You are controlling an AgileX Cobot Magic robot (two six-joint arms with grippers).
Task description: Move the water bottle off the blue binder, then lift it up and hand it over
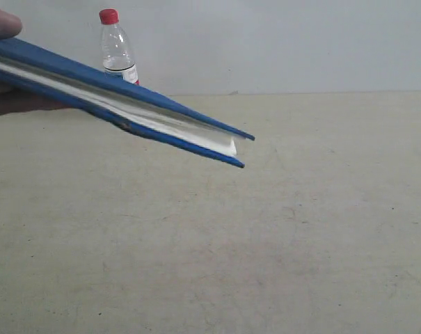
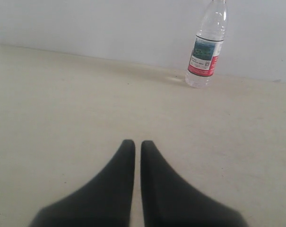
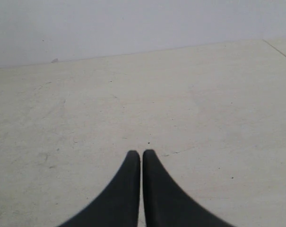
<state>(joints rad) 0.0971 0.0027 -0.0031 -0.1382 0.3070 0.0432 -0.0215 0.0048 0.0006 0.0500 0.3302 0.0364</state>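
Note:
A human hand [image 1: 1, 24] at the left edge holds the blue binder [image 1: 92, 80] in the air, tilted down to the right, white pages showing at its edge. Behind it the water bottle [image 1: 117, 49] stands upright near the back wall; its lower part is hidden by the binder. In the left wrist view the water bottle [image 2: 206, 52] stands on the beige table, far ahead of my left gripper [image 2: 137, 144], which is shut and holds nothing. My right gripper [image 3: 141, 153] is shut over bare table, also holding nothing. Neither gripper shows in the exterior view.
The beige table [image 1: 280, 229] spreads across the exterior view up to a pale wall [image 1: 300, 42] at the back. A table edge [image 3: 280, 49] runs across one corner of the right wrist view.

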